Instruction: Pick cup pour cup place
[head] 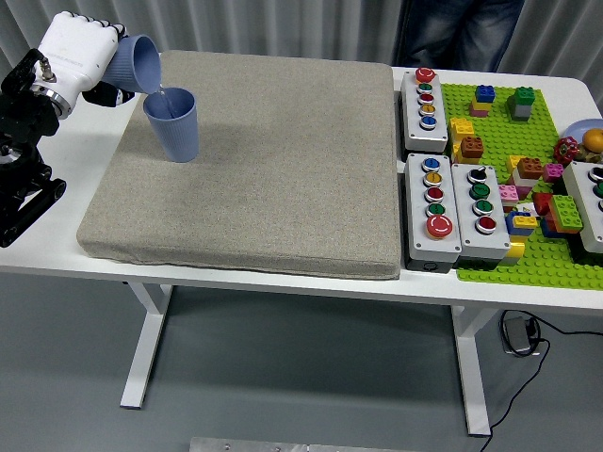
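Observation:
A blue cup (173,125) stands upright on the grey mat (273,160) near its far left corner. My left hand (83,58), white over a black arm, is shut on a second blue cup (134,65). That cup is tipped on its side, mouth toward the right, with its rim just above the standing cup's rim. A thin clear stream runs from it into the standing cup. My right hand is out of view.
Three grey button boxes (441,151) stand right of the mat. Beyond them a green baseplate (528,188) carries several toy bricks. A person in jeans (452,33) stands at the far side. My left arm's black links (24,188) rest at the table's left edge.

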`<state>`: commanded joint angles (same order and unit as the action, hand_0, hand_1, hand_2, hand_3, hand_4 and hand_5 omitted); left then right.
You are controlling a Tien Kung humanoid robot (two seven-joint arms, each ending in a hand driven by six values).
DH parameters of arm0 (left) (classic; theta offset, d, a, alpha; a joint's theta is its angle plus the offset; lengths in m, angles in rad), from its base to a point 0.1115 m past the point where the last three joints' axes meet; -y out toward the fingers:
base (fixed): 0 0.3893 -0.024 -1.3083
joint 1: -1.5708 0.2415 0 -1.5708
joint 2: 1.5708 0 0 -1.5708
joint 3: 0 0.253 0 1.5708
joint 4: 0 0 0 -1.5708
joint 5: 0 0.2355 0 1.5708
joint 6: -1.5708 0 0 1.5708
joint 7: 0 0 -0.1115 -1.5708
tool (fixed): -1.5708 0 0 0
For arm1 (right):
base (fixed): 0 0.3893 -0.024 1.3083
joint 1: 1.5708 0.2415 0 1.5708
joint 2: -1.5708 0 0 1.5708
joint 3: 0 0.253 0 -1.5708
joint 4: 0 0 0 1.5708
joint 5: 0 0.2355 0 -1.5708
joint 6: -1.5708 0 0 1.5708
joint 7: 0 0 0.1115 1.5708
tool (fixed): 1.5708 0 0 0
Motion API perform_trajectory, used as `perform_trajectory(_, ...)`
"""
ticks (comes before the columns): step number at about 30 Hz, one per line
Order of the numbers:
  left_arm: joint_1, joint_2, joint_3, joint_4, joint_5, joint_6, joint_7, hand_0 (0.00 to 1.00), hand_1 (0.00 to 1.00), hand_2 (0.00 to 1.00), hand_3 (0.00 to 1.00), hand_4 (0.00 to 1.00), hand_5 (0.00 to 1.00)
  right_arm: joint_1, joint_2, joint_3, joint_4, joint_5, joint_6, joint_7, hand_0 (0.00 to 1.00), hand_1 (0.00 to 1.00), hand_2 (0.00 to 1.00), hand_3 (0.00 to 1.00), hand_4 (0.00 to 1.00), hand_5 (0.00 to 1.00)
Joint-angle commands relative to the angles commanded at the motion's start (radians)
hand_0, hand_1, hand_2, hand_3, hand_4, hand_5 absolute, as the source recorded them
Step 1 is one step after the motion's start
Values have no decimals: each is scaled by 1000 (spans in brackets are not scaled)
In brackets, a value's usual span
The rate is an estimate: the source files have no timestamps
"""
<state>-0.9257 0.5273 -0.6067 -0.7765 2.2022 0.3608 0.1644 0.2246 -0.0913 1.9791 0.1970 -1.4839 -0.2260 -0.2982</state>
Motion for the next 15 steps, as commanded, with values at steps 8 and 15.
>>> perform_trajectory(8,-10,11,20,-1,10,0,4,479,508,503,531,710,100,3,-1,-2,0,5,-2,1,675,605,585,592,2,132)
perform_trajectory(15,-20,14,23,-9,65,-5,12,479,508,504,530,708,100,5,-2,-7,-1,12,-3,3,675,605,585,592,2,132)
